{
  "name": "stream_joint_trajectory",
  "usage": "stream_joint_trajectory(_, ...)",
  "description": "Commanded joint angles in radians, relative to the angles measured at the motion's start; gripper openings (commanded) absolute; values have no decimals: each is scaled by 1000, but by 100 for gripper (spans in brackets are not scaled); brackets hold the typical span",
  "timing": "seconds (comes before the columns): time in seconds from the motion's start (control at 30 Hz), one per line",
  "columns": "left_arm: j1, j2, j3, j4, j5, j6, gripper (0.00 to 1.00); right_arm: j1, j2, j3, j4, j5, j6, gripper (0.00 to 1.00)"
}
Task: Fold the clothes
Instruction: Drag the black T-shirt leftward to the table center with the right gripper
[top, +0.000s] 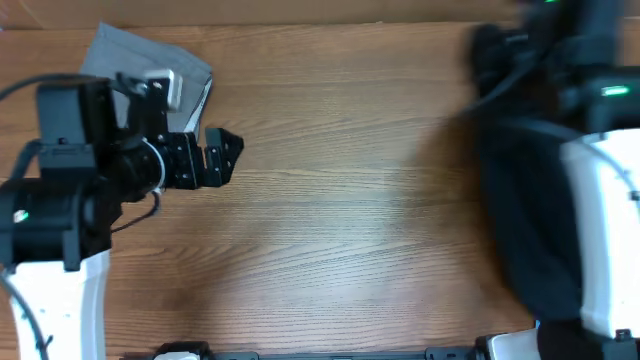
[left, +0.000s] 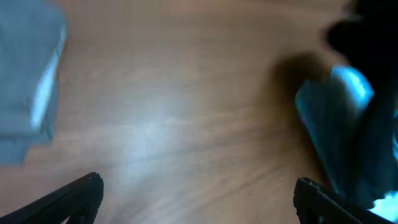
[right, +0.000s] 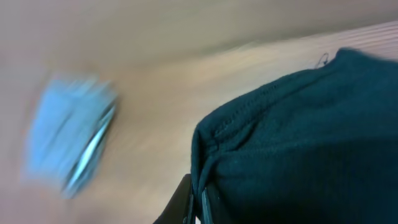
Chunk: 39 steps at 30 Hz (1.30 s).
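Observation:
At the table's right edge a black garment (top: 530, 210) of the clothes hangs in a dark bunch beside my right arm. In the right wrist view my right gripper (right: 200, 204) is shut on a stitched fold of this black cloth (right: 298, 137), which fills the right half of the view. A folded grey garment (top: 150, 65) lies at the far left of the table, also seen as grey garment (left: 28, 81) and, blurred, as grey garment (right: 68, 137). My left gripper (top: 222, 155) hovers just right of it, open wide, with only bare wood between its fingertips (left: 84, 191).
The wooden table (top: 350, 200) stretches between the two arms. The left arm's black body (top: 80, 160) stands over the left edge, partly covering the grey garment. The white right arm (top: 605, 230) covers the right edge. The black garment (left: 354, 112) shows at the right in the left wrist view.

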Motion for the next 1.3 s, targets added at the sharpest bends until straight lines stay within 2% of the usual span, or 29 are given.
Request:
stream_joint_trajectory(0.0, 6, -9, 139, -7, -29, 5, 100, 252, 24, -16, -25, -56, -25, 11)
stream_joint_trajectory(0.07, 6, -9, 203, -23, -76, 5, 100, 410, 51, -27, -27, -39, -25, 34)
stream_joint_trajectory(0.17, 6, -9, 289, -56, -151, 6, 100, 613, 95, -27, -31, 124, -4, 54)
stream_joint_trajectory(0.27, 6, -9, 353, -92, -198, 6, 100, 711, 111, -27, -32, 338, 93, 72)
stream_joint_trajectory(0.4, 5, -9, 381, -109, -209, 9, 100, 684, 101, -24, -50, 480, 208, 75)
stream_joint_trajectory(0.53, -5, 23, 378, -139, -183, 41, 100, 564, 50, -4, -104, 483, 271, 72)
stream_joint_trajectory(0.67, -66, 115, 363, -169, -140, 77, 100, 424, -42, 22, -143, 482, 273, 72)
stream_joint_trajectory(0.87, -183, 341, 325, -214, -142, 119, 96, 201, -198, 24, -200, 483, 355, 74)
stream_joint_trajectory(1.03, -234, 587, 324, -258, -238, 91, 91, 33, -277, 24, -273, 430, 378, 77)
stream_joint_trajectory(1.27, -230, 872, 324, -241, -271, 29, 88, -56, -267, 20, -394, 415, 377, 80)
